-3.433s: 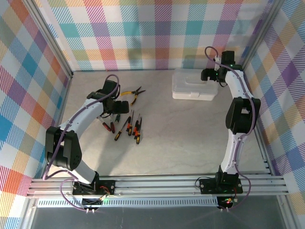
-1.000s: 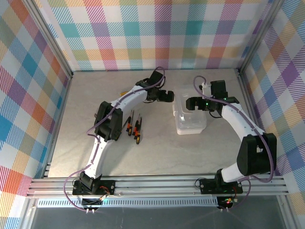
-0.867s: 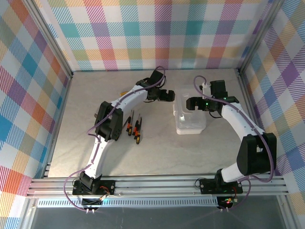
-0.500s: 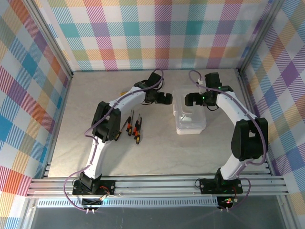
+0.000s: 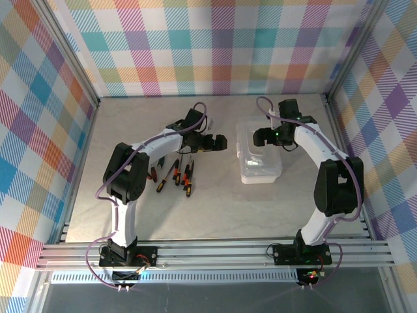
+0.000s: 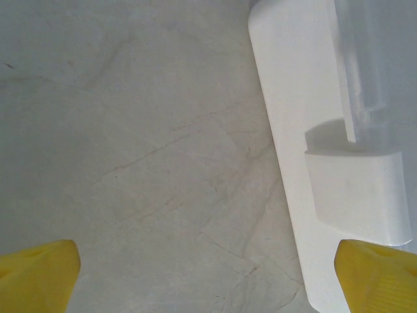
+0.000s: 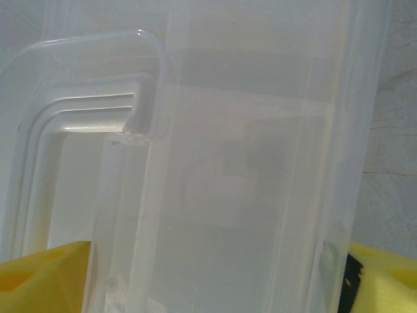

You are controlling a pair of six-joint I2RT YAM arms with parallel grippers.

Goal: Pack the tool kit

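Observation:
The tool kit's translucent white box (image 5: 261, 166) lies shut on the table, long side running away from me. Several small red, orange and black-handled screwdrivers (image 5: 177, 175) lie to its left. My left gripper (image 5: 220, 143) is open just left of the box. In the left wrist view its yellow fingertips (image 6: 36, 275) stand wide over bare table, the box's side and latch (image 6: 355, 190) at the right. My right gripper (image 5: 258, 137) hangs over the box's far half. Its jaws are open, with the lid and handle (image 7: 85, 120) between the yellow fingertips (image 7: 45, 277); contact cannot be told.
The marble-look table (image 5: 228, 212) is walled by checked panels (image 5: 39, 98) on three sides, with metal rails (image 5: 215, 251) along the near edge. The left arm's forearm (image 5: 156, 140) stretches over the table above the screwdrivers.
My left arm has swung its elbow leftward and drawn the gripper slightly back from the box, uncovering more screwdrivers. The right gripper has stayed over the box and its jaws have narrowed a little.

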